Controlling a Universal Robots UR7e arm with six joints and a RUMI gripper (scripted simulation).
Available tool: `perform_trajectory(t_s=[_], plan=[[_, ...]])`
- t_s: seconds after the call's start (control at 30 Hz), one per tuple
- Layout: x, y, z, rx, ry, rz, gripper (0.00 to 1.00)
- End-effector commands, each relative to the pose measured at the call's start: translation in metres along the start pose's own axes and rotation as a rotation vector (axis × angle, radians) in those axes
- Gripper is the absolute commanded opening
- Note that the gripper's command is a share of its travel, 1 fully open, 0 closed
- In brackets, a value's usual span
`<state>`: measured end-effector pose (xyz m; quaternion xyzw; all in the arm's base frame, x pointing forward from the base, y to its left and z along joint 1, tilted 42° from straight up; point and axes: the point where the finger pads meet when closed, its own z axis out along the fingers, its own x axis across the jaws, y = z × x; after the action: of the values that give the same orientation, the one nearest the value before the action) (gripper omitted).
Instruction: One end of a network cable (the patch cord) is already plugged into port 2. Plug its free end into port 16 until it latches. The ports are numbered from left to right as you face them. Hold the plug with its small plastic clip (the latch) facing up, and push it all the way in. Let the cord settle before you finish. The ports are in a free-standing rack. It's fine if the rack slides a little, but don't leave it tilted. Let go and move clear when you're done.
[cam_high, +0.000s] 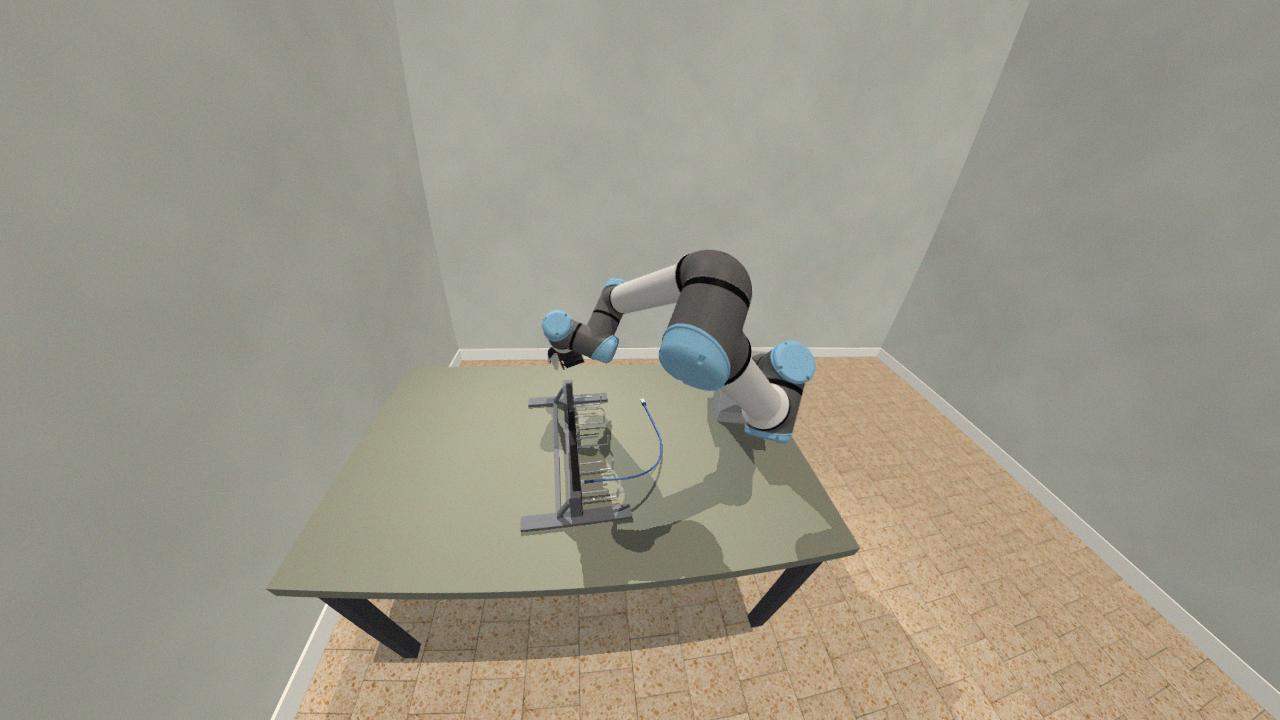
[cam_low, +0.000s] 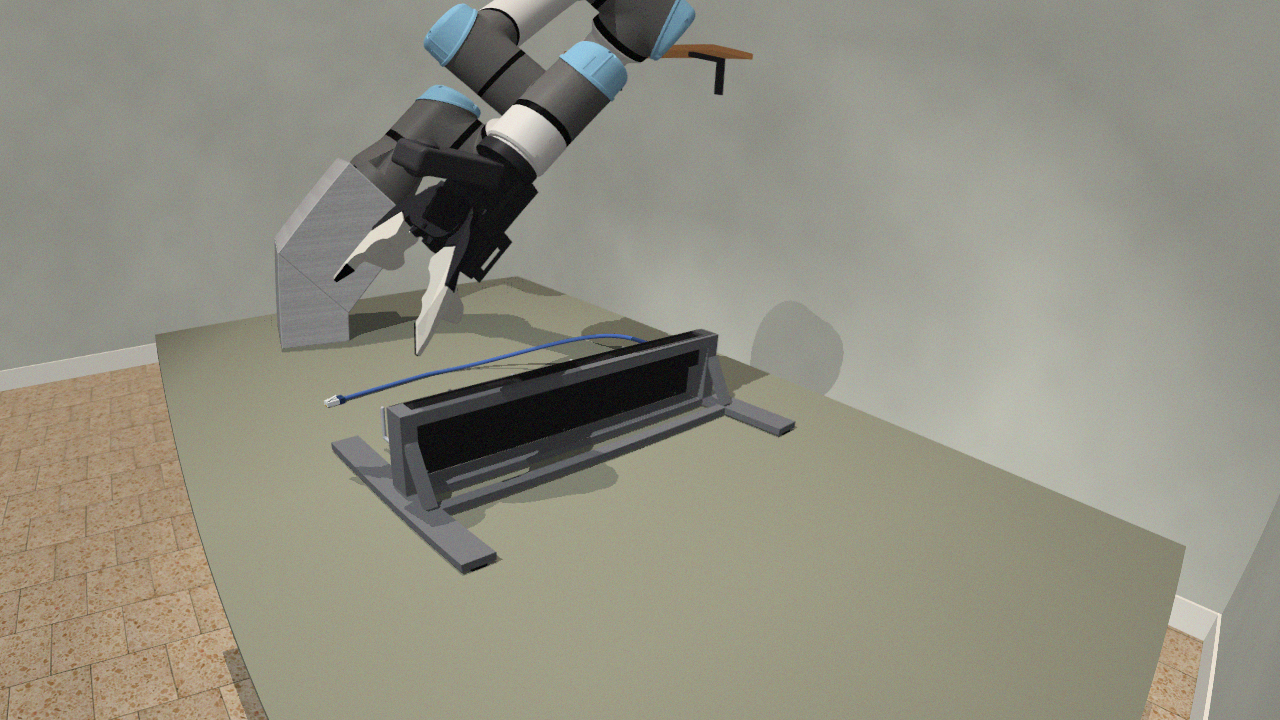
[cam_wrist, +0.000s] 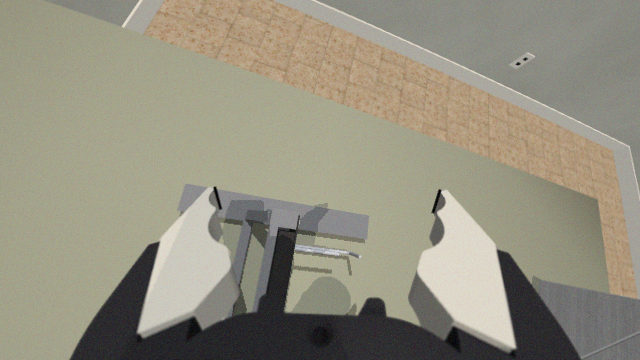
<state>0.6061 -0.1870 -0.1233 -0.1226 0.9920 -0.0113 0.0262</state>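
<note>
My gripper (cam_high: 563, 364) (cam_low: 379, 313) (cam_wrist: 325, 189) is wide open and empty, above the table beyond the rack's far end in the top view. The free plug (cam_high: 642, 401) (cam_low: 332, 401) is clear with a blue boot and lies apart from the rack; it is not seen in the wrist view. Its latch side is too small to tell. The blue cord (cam_high: 661, 444) (cam_low: 465, 365) curves from it to the port face near the rack's near end in the top view. The rack (cam_high: 576, 518) (cam_low: 401, 456) (cam_wrist: 350, 227) stands upright on two feet. Its port openings cannot be made out.
Wire cable guides (cam_high: 590, 411) (cam_wrist: 320, 249) stick out from the rack's port side, towards the arm's base. The grey pedestal (cam_low: 313, 286) (cam_wrist: 590, 310) stands at the table's edge. The arm (cam_high: 711, 304) reaches over the table (cam_high: 429, 537) (cam_low: 760, 582).
</note>
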Motion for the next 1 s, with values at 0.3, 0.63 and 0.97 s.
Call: perform_trajectory(t_s=[0.3, 0.63, 0.97], plan=[[0.130, 0.059, 0.062, -0.321, -0.010, 0.012, 1.00], [0.190, 0.127, 0.071, -0.539, -0.108, 0.059, 1.00], [0.210, 0.171, 0.064, -0.654, -0.200, 0.102, 1.00]])
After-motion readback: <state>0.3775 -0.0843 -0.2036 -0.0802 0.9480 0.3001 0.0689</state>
